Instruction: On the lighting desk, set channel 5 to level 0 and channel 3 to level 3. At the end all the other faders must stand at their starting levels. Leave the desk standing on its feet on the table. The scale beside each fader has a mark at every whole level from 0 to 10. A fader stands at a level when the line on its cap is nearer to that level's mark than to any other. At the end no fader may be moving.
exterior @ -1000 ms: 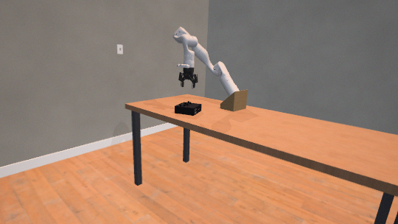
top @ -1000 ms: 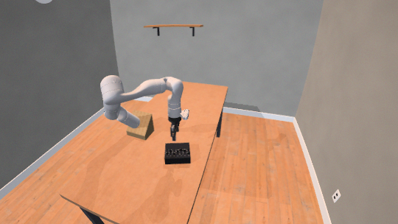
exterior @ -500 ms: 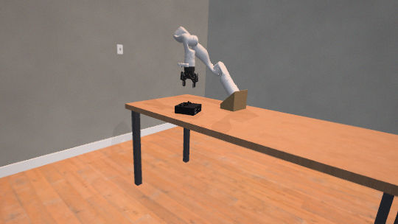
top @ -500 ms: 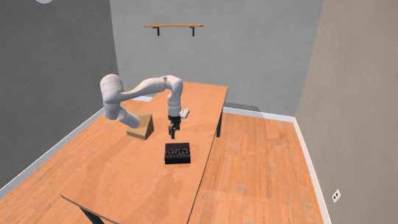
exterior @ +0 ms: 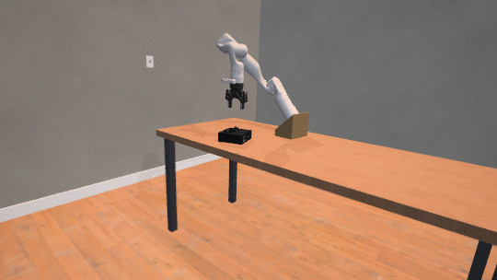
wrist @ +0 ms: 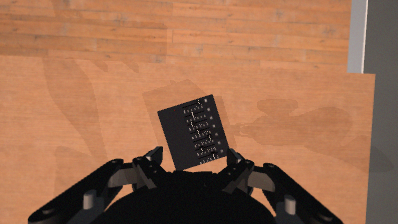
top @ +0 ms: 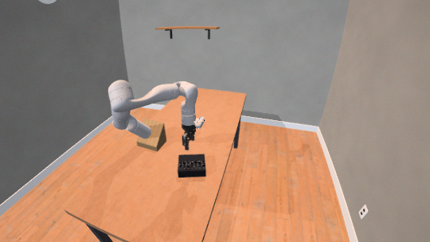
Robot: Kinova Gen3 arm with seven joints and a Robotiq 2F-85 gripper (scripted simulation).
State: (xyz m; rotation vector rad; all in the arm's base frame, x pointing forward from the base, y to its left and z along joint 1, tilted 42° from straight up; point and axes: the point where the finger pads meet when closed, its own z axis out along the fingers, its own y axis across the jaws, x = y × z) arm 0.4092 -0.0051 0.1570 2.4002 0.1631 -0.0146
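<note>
And there's the gripper (top: 186, 148) (exterior: 236, 107) (wrist: 194, 154), fingers wide open, gripping nothing, above the worktop (top: 139, 179) (exterior: 359, 170) (wrist: 300, 90)! The lighting desk (top: 191, 166) (exterior: 235, 135) (wrist: 175, 131) sits near one long edge; its tiny white markings are too small to read.

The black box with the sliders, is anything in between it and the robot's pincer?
Nothing, just air: the exterior view shows the open pincer above the black box.
</note>
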